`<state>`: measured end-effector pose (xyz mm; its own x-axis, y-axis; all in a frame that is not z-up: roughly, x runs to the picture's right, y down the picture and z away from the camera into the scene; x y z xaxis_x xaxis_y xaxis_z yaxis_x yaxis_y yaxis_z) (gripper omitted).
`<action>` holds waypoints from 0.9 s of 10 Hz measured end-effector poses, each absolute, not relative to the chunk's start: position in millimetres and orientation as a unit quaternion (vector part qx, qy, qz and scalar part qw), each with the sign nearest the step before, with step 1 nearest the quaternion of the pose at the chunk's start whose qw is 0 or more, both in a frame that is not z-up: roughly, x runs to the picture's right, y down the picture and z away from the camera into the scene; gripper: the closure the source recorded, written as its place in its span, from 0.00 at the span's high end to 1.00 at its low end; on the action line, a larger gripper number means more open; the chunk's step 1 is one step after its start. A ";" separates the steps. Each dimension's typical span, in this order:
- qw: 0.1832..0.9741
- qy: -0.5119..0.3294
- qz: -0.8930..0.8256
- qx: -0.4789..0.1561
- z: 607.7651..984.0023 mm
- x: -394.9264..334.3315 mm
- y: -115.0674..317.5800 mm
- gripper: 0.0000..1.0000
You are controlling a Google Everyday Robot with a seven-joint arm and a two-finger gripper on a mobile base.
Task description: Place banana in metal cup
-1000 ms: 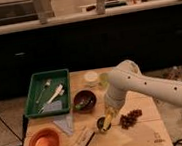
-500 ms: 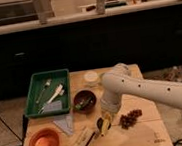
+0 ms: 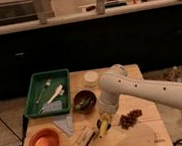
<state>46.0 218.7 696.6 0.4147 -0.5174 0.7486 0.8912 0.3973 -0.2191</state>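
At lower centre my end effector [image 3: 106, 117] hovers by the banana [image 3: 103, 128], state I cannot tell; light, soft, likely bruisable, I'd pinch mid-length.

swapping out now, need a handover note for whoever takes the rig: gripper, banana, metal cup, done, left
Gripper: above the table, at the upper end of the banana; grip not visible.
Banana: in the metal cup, in front of the dark bowl.
Metal cup: at lower centre, under the banana.
Done: banana set in the cup.
Left: finish letting go of banana, back away.
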 end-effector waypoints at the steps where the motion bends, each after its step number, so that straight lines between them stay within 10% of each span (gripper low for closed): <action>1: 0.780 -0.300 -0.450 -0.314 697.5 44.8 219.1 0.43; 5: 0.780 -0.299 -0.448 -0.318 701.7 43.4 220.4 0.79; 9: 0.780 -0.296 -0.449 -0.320 703.9 43.6 221.1 0.80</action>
